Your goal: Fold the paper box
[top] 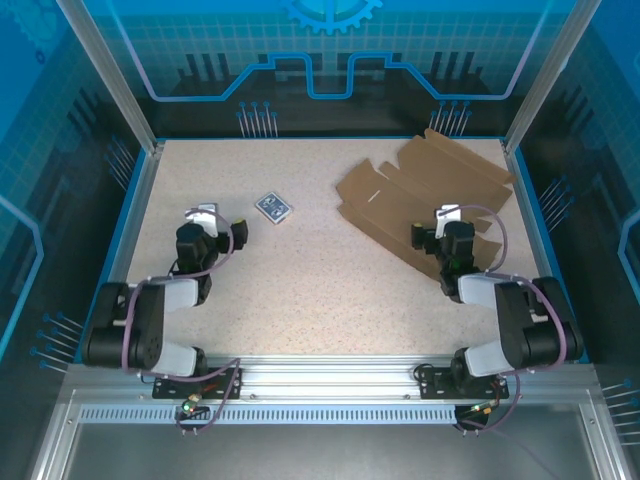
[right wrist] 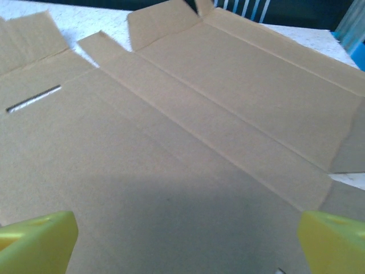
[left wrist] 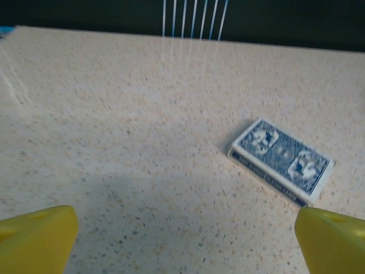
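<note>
Cardboard count first: one paper box (top: 395, 200), lying as a flat, unfolded sheet toward the far right corner of the desk (top: 300, 290). Its flaps and tabs are spread out, the creases show, and there's a thin slot cut near its left side. All the panels lie flat, so it holds nothing.

One small blue-and-white card pack (top: 273, 207) lies on its own on the far half of the desk, left of centre and well apart from the cardboard.

Two grippers. The left gripper (top: 205, 212) is over bare desk just left of the card pack, fingers spread wide with nothing between them. The right gripper (top: 449, 213) is over the near part of the sheet, also wide apart and gripping nothing. From the top camera, its arm hides a bit of the cardboard's near edge.
</note>
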`<act>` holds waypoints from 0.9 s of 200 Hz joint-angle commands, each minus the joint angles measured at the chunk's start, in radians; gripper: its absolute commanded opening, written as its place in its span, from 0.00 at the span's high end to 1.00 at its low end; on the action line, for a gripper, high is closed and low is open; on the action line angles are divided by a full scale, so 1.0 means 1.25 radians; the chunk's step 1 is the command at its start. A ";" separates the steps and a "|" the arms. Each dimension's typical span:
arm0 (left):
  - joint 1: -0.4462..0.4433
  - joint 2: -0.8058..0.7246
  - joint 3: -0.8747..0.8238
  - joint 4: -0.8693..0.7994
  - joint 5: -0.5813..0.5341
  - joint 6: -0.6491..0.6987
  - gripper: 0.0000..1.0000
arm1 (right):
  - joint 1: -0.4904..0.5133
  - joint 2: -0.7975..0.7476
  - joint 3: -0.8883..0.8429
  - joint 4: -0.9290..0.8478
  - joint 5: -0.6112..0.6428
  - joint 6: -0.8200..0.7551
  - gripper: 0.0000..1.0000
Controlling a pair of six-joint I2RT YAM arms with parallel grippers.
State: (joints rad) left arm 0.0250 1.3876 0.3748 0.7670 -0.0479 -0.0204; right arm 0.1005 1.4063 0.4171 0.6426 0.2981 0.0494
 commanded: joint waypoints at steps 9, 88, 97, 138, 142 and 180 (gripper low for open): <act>0.000 -0.145 0.064 -0.187 -0.060 -0.108 0.01 | -0.024 -0.155 0.047 -0.160 0.090 0.090 0.00; -0.100 -0.187 0.162 -0.341 0.171 -0.371 0.01 | 0.097 -0.246 0.177 -0.497 -0.045 0.258 0.00; -0.143 -0.156 0.177 -0.343 0.167 -0.374 0.02 | 0.144 -0.202 0.208 -0.523 -0.037 0.251 0.00; -0.327 0.004 0.273 -0.352 0.161 -0.376 0.08 | 0.258 0.002 0.362 -0.606 -0.075 0.204 0.02; -0.342 0.021 0.284 -0.351 0.158 -0.376 0.09 | 0.257 0.018 0.364 -0.611 -0.082 0.206 0.03; -0.431 0.205 0.413 -0.364 0.155 -0.396 0.15 | 0.210 0.051 0.400 -0.613 -0.114 0.237 0.03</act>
State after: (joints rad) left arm -0.4767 1.5337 0.7933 0.3332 0.1291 -0.4808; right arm 0.4084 1.4754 0.8894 -0.0757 0.2035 0.3161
